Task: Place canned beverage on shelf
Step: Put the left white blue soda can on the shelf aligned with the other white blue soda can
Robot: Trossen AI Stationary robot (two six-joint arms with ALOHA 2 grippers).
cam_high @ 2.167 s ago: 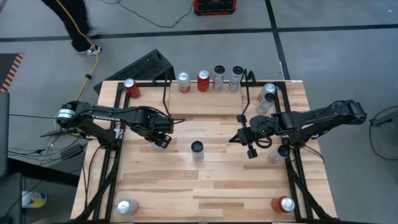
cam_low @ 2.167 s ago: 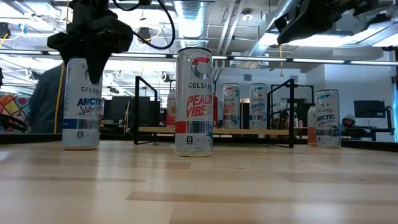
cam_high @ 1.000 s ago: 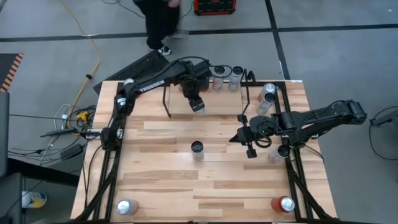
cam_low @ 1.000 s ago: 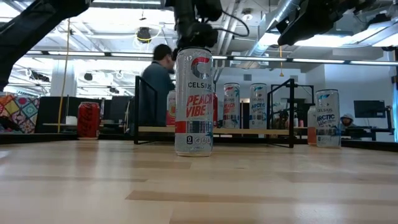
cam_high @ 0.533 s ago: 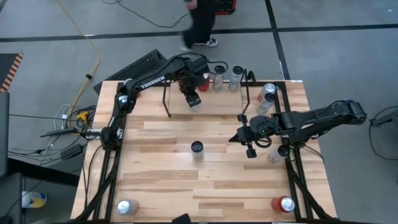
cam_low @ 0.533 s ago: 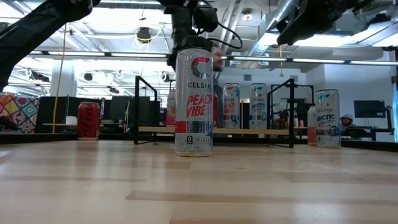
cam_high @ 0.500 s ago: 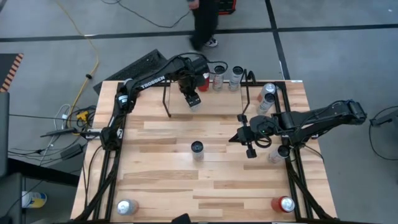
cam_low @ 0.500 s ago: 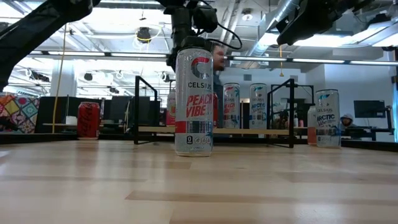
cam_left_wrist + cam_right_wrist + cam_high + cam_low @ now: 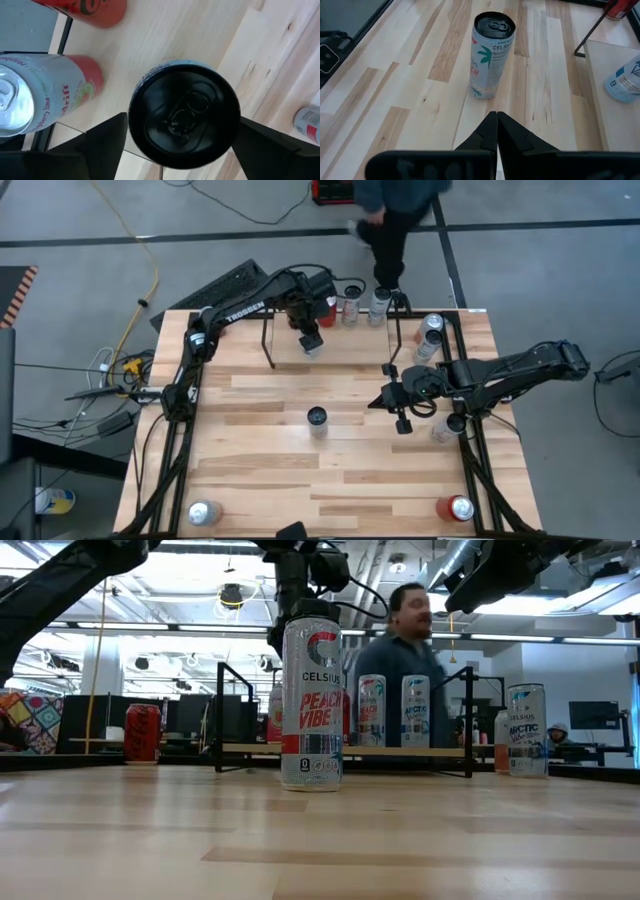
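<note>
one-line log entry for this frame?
left hand: letting go of black-topped can, over shelf | right hand: shut, empty, waiting at table's right | Peach Vibe can: upright, mid-table

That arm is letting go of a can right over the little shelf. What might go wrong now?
The left gripper is letting go of its black-topped can close beside the cans already standing on the shelf, so it may bump one over. A person is also passing just behind the table, near that arm.

Black-topped can upright, over shelf board
</note>
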